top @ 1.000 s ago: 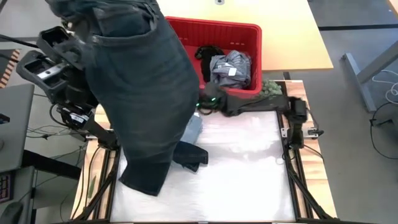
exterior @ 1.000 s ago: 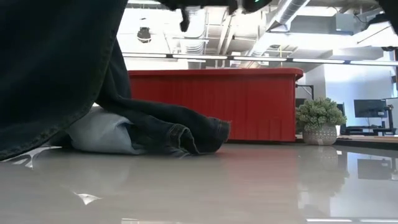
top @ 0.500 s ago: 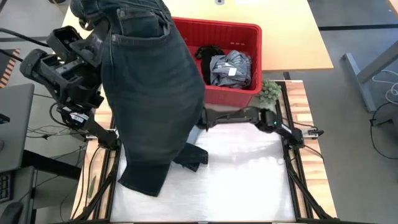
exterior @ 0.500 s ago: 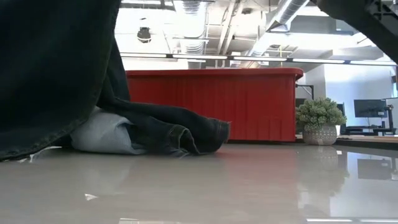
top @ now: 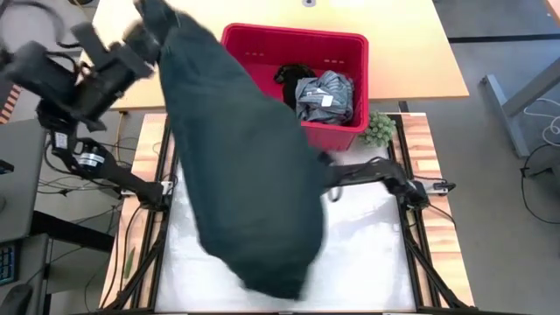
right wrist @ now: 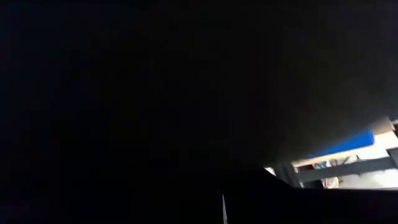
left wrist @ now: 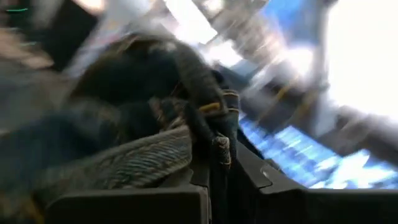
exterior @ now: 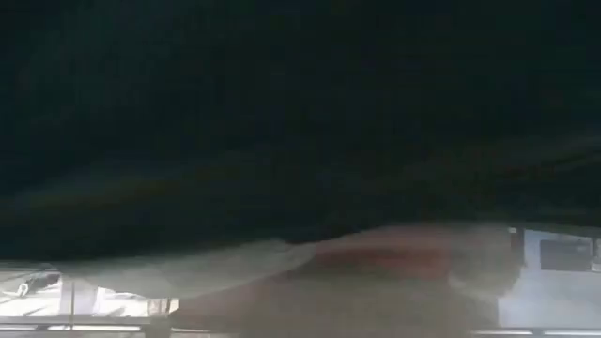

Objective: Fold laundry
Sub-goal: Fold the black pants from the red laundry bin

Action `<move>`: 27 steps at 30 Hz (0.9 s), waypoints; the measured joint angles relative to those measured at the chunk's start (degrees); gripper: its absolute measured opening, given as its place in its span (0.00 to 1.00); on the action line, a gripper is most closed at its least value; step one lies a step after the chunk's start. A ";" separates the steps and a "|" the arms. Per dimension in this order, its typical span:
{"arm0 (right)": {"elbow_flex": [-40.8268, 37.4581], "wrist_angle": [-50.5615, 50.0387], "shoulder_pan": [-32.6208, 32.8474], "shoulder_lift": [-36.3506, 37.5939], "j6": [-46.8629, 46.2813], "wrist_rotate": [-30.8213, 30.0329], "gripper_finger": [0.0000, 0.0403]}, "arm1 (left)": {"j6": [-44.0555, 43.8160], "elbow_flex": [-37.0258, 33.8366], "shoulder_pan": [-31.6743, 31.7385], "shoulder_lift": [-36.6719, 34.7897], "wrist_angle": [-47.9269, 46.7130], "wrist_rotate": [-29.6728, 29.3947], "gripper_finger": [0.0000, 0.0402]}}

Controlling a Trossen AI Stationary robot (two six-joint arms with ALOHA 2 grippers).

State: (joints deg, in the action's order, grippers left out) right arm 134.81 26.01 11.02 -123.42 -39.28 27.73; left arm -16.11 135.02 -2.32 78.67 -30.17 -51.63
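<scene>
- Dark jeans [top: 249,184]: we list them now as one broad sheet swung out over the middle of the desk [top: 367,254], hanging from the far left corner down toward the near edge. Half a second ago they hung narrower along the left side, with one leg end heaped on the surface. We judge this a fling to spread the garment flat before any fold.
- Low view: we now find it almost wholly filled by dark denim, where the basket front and a small plant were plain a moment ago.
- Red basket [top: 350,45]: unmoved at the far edge of the desk, with a grey-blue striped garment [top: 325,94] and a black garment [top: 293,77] inside, still to be folded.
- Left end effector [left wrist: 211,168]: raised at the far left, pressed together on the jeans' waistband.
- Right end effector: hidden beneath the cloth near the desk's middle; its arm [top: 385,179] reaches in from the right. We record it as pressed together, but cannot tell what it pinches.
</scene>
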 joint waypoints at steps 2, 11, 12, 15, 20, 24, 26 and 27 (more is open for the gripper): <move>0.02 -4.98 0.46 3.38 2.21 0.52 0.04 | -5.74 0.00 1.61 -0.77 -12.18 -0.72 0.02; 0.00 -21.61 0.35 15.13 11.79 -3.55 0.04 | -8.30 -7.09 3.64 0.73 -30.14 10.88 0.07; 0.00 -21.87 0.12 15.78 12.13 -3.54 0.04 | -6.88 -7.85 3.64 1.30 -30.18 12.80 0.09; 0.00 -23.93 -0.51 17.72 13.68 -3.55 0.04 | -3.17 -9.08 3.67 2.54 -32.15 19.48 0.19; -0.09 -28.84 -3.43 20.97 15.99 -4.06 0.04 | 0.25 -9.26 3.66 3.93 -37.02 27.42 0.38; -0.45 -38.83 -6.17 24.75 20.82 -9.22 0.04 | -0.49 -9.29 3.69 3.13 -38.57 30.90 0.48; -2.09 -41.26 -6.94 26.98 22.54 -11.76 0.04 | -1.19 -9.29 3.67 1.86 -39.07 31.27 0.49; -3.35 -41.58 -7.16 28.04 23.12 -12.14 0.04 | -1.45 -9.29 3.67 1.11 -39.50 31.27 0.50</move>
State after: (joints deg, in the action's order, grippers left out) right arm 131.45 -15.57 3.86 -95.38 -16.15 15.59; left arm -17.56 125.73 1.34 79.78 -69.67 -20.36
